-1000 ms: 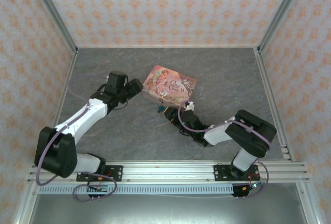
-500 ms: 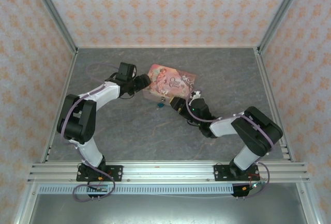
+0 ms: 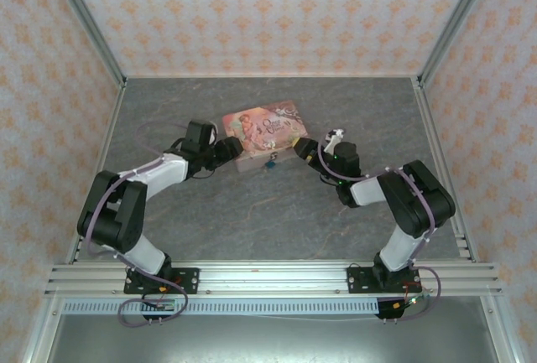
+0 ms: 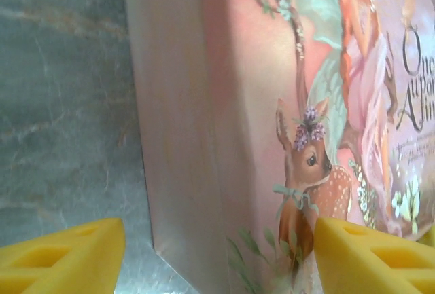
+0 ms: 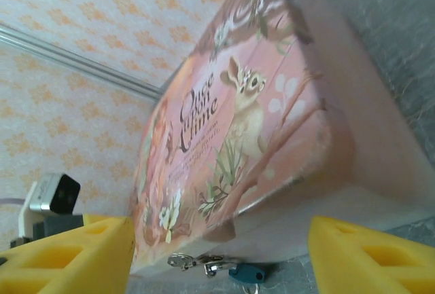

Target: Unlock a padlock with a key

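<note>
A pink illustrated box (image 3: pixel 262 131) lies mid-table. At its near side hangs the tiny teal padlock (image 3: pixel 271 162), which the right wrist view shows as a teal body (image 5: pixel 246 273) with a silvery metal piece (image 5: pixel 197 263) against the box front (image 5: pixel 326 212). I cannot pick out the key. My left gripper (image 3: pixel 227 150) is open at the box's left end, its yellow fingers (image 4: pixel 61 253) straddling a corner of the box (image 4: pixel 204 138). My right gripper (image 3: pixel 304 148) is open at the box's right end. Its fingers (image 5: pixel 370 253) are apart from the box.
The grey table (image 3: pixel 252 220) is closed in by patterned walls and metal posts (image 3: pixel 84 28). A rail (image 3: pixel 268 275) carrying both arm bases runs along the near edge. Free floor lies in front of the box and behind it.
The box has shifted left and turned. My right gripper has swung from the table's middle up to the box's right end and opened wider. My left arm has folded in toward the box's left end.
</note>
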`<act>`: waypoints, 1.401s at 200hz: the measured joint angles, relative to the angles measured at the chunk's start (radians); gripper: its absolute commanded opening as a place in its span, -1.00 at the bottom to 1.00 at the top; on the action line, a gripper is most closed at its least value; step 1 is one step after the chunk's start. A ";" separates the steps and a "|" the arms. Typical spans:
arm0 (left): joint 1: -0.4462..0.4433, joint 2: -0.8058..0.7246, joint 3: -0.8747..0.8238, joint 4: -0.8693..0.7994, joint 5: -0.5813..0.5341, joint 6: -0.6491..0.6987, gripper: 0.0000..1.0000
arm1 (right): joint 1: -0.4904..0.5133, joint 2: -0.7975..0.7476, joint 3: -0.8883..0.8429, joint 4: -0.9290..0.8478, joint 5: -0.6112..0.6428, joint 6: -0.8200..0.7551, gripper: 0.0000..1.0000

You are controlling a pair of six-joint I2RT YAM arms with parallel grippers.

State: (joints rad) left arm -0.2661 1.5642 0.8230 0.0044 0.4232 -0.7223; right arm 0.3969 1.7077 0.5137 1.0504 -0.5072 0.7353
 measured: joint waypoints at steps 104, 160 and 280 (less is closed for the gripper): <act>-0.061 -0.089 -0.080 0.000 -0.054 -0.052 0.44 | 0.111 -0.069 -0.146 0.131 -0.095 -0.111 0.53; -0.061 -0.098 -0.091 0.001 -0.064 -0.063 0.45 | 0.138 0.132 -0.042 0.243 -0.095 -0.093 0.48; -0.061 -0.098 -0.091 0.001 -0.064 -0.063 0.45 | 0.164 0.270 0.029 0.286 -0.096 -0.074 0.49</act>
State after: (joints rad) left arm -0.3275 1.4658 0.7319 0.0055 0.3588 -0.7856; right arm 0.5606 1.9781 0.5423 1.3361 -0.6029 0.6609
